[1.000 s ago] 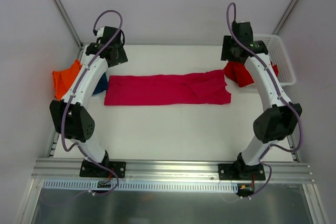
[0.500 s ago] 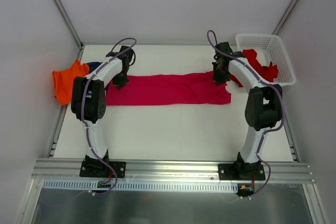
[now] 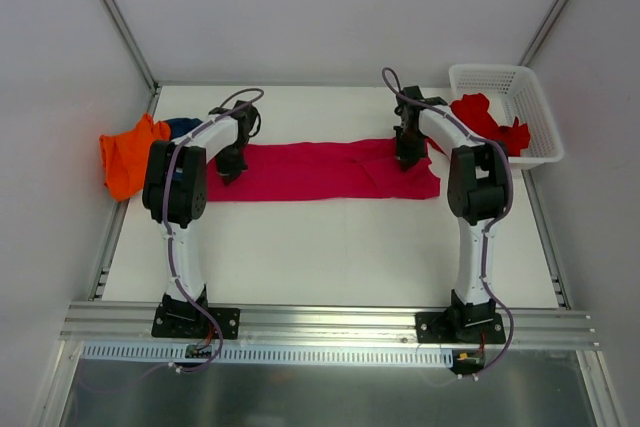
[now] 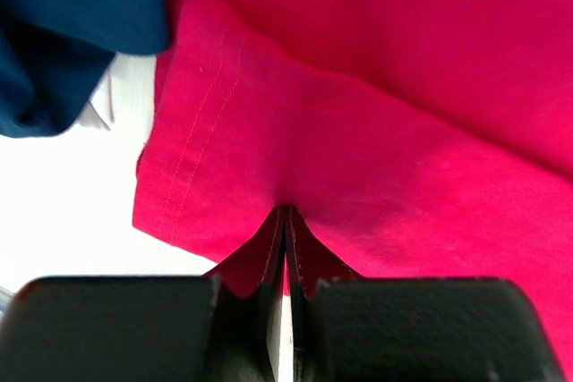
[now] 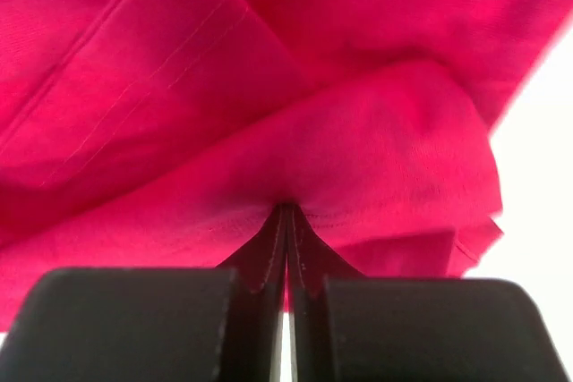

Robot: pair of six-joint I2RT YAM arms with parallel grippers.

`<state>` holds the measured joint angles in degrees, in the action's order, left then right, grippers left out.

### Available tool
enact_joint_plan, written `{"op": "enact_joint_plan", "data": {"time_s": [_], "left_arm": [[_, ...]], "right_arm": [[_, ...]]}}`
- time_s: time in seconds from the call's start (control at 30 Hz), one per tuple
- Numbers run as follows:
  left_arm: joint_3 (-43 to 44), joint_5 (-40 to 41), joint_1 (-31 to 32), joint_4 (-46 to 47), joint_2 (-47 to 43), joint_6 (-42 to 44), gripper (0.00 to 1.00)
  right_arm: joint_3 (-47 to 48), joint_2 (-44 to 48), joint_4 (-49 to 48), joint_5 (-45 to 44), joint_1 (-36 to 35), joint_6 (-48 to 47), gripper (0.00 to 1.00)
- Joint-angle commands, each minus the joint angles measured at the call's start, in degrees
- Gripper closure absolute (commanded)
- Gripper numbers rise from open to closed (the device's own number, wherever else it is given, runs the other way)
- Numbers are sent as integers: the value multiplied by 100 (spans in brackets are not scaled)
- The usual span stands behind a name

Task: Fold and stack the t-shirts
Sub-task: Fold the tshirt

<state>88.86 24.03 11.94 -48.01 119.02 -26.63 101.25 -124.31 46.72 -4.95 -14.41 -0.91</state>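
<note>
So, pink shirt [image 3: 320,169] lies long-axis left-right on the table [image 3: 330,247]; left pincer [image 3: 231,165] and right pincer [image 3: 405,155] each pinch one end.

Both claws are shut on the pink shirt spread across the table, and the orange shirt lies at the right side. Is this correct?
No. The orange shirt lies at the left side; the top external view shows it. The rest is correct.

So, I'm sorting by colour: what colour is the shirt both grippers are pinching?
A magenta-pink shirt, clearest in the top external view.
</note>
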Motion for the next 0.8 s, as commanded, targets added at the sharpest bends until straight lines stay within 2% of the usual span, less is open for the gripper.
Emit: {"op": "enact_joint_plan", "data": {"time_s": [0.0,0.2,0.5,0.6,0.77], "left_arm": [[-202,-39,1,-191,-195,-140,100],[-817,75,97,-174,-379,-447,100],[-1915,155,466,-183,-1363,-1343,100],[-2485,137,861,-183,-1846,-1984,100],[-3040,40,1950,-191,-2357,-3180,100]], "right_arm": [[325,-172,294,126,-35,73,100],[772,-549,425,179,-26,73,99],[1915,-1138,882,328,26,82,99],[2276,-1332,1006,416,79,65,100],[2417,-1464,1006,434,184,-15,100]]}}
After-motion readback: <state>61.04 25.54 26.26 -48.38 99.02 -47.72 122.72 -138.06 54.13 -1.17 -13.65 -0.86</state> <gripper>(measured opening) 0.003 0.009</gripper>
